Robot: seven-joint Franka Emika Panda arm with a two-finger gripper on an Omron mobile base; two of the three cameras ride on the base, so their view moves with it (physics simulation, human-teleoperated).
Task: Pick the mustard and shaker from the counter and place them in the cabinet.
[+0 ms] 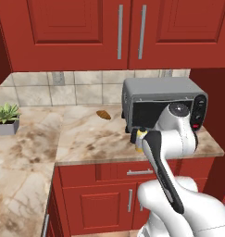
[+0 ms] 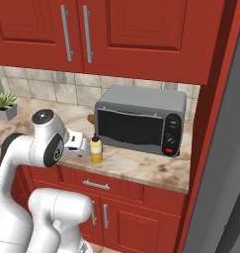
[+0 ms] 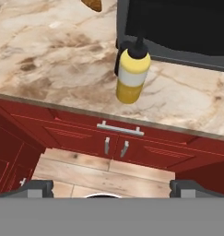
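Two task items are crowded together ahead of the hand (image 3: 111, 186): the mustard (image 3: 132, 73) is stood upright near the front edge of the surface (image 3: 49, 60), and the shaker (image 3: 118, 62) is tucked just behind it, seen as a dark sliver at its far side. Just beyond both, the toaster oven (image 3: 178, 27) is set, its dark door facing the hand. The hand is held out over the floor, short of the surface edge, with its fingers spread wide and nothing between them.

A careless approach could tip the tall bottle backward into the shaker, or push both against the oven. With the shaker hidden behind the bottle, it could be clipped by a finger passed too deep. A small brown lump (image 3: 92, 4) lies farther off and is unlikely to be disturbed.
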